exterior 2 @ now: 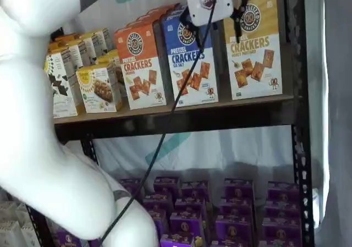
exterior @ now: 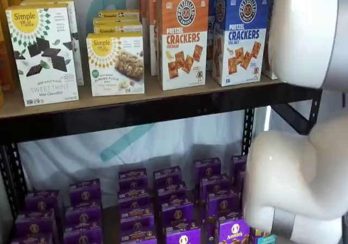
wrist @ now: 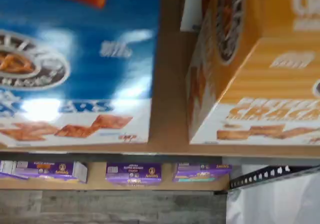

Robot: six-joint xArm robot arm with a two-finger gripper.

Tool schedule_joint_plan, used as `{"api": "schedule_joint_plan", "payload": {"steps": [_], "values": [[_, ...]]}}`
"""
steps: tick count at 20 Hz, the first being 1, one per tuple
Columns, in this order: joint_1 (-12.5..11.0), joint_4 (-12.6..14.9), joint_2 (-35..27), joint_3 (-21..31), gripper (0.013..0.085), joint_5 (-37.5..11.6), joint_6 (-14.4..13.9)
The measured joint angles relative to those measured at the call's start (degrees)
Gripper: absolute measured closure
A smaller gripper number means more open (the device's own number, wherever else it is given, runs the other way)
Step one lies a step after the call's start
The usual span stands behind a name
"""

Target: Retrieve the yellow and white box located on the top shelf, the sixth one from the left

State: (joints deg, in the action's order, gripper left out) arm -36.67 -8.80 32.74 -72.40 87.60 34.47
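Your yellow and white box stood at the right end of the top shelf, just beside the blue sea-salt carton. The gripper hovered between them; I couldn't tell its fingers' state. A slight drift risked grabbing blue.

Your gripper hangs at the front of the top shelf, its white body showing and the fingers not clearly seen; just below and behind it runs a bare strip of board between the blue box on one side and the yellow box on the other; the wrist view shows that strip open to the shelf edge, with blue box and yellow box walling it in; beyond the yellow box the black rack post closes that side; the cable trails down across the shelf front.
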Motion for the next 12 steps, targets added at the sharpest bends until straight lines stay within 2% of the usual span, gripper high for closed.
{"api": "schedule_joint_plan", "payload": {"steps": [6, 12], "values": [[-1.78, -1.40, -4.01, -3.74, 0.0130, -1.11, 1.77], [-3.65, -2.64, -6.91, -7.32, 0.0130, 1.11, 3.47]]}}
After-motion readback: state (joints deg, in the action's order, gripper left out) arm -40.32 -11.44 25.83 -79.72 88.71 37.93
